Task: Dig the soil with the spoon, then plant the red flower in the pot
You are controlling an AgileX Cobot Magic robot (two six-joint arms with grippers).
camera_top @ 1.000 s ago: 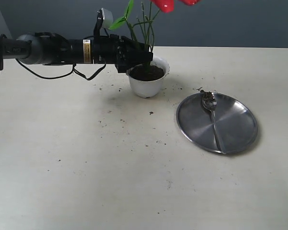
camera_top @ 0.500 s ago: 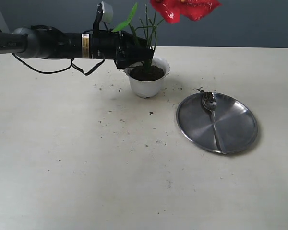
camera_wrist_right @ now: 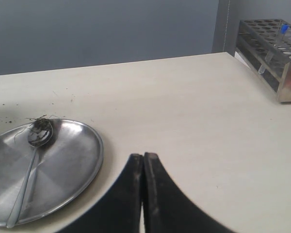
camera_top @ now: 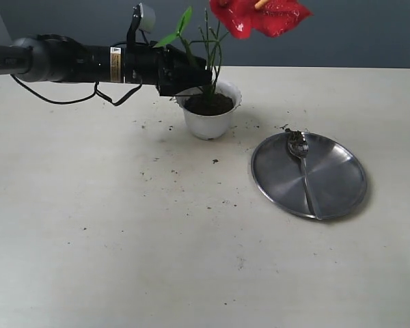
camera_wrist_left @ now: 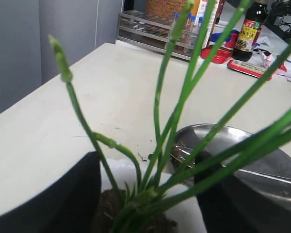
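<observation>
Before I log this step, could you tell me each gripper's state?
Left gripper: open, around the flower stems, not gripping.
Right gripper: closed, empty.

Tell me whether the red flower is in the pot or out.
In. The red flower stands upright, its green stems rising from the soil inside the white pot.

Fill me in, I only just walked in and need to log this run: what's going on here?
The left claw sits open around the stems of the red flower, which stands in the soil in the white pot. Its jaws flank the stems without pinching them. The spoon lies on the steel plate with soil crumbs in its bowl, and nothing holds it. The right claw is shut and empty, near the plate.
</observation>
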